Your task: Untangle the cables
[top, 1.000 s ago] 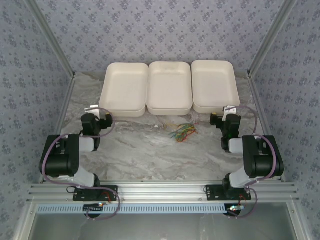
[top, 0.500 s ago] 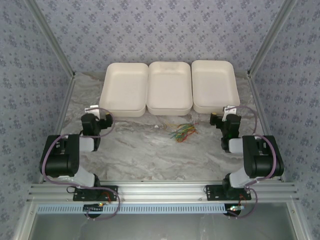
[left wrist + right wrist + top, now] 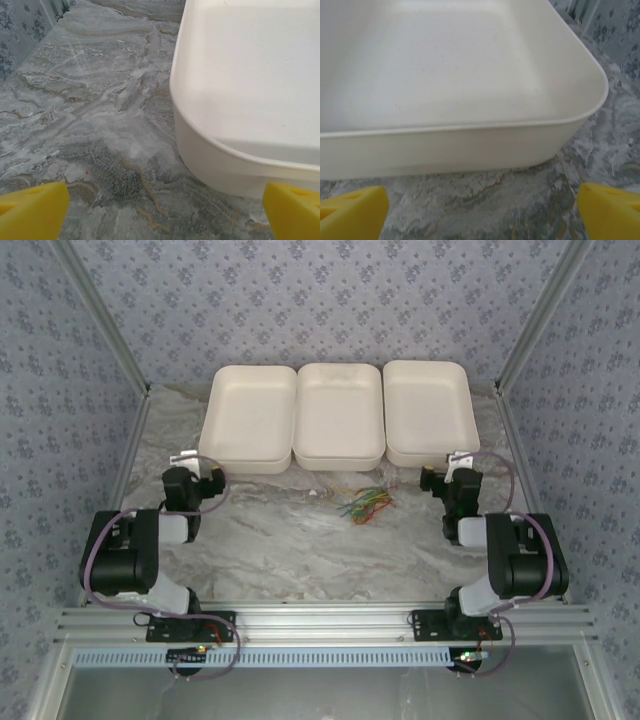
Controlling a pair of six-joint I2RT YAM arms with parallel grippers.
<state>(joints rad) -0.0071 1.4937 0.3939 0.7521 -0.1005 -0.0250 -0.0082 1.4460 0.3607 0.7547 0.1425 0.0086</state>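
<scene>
Two grippers, both with jaws wide apart, holding nothing. In the top view: left gripper (image 3: 162, 212) mid-left, just below left tray (image 3: 248, 420). Cables (image 3: 366, 504) in one clump at centre on table (image 3: 280, 540), below middle tray (image 3: 340, 415). Right gripper (image 3: 482, 210) mid-right, below right tray (image 3: 428, 410).

Bright even light, soft shadows, sharp

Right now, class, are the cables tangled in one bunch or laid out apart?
Bunched: the cables lie in one overlapping heap on the table, before the middle tray.
</scene>
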